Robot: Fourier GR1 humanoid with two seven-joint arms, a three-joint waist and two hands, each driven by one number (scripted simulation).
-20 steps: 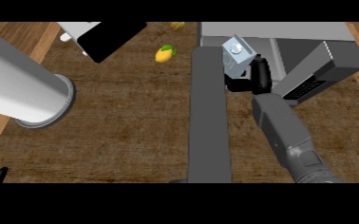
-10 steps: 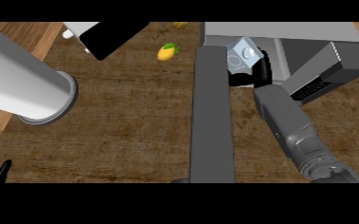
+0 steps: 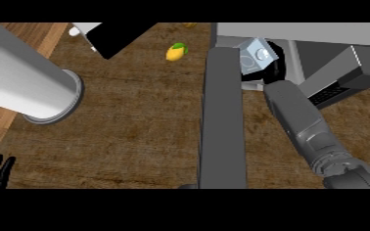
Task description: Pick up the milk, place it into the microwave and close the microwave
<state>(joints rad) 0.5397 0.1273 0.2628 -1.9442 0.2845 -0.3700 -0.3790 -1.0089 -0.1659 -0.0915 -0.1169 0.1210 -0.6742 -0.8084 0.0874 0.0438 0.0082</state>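
The milk (image 3: 255, 55) is a small grey carton with a round cap, tilted at the mouth of the microwave (image 3: 329, 63) at the upper right. My right hand (image 3: 277, 69) is curled round it from the right and partly hidden behind it, with the grey forearm running down to the lower right. The microwave's open door (image 3: 222, 122) stands edge-on as a tall grey bar just left of the carton. Of my left hand (image 3: 6, 168) only a black sliver shows at the lower left edge.
A thick white-grey cylinder stands on the counter at the left side. A yellow-green fruit (image 3: 175, 52) lies on the wooden counter (image 3: 137, 137) left of the door. A white and black object (image 3: 115, 35) sits at the top left.
My right arm has pushed forward, carrying the milk up toward the microwave's opening. The carton now sits higher and closer to the cavity beside the door.
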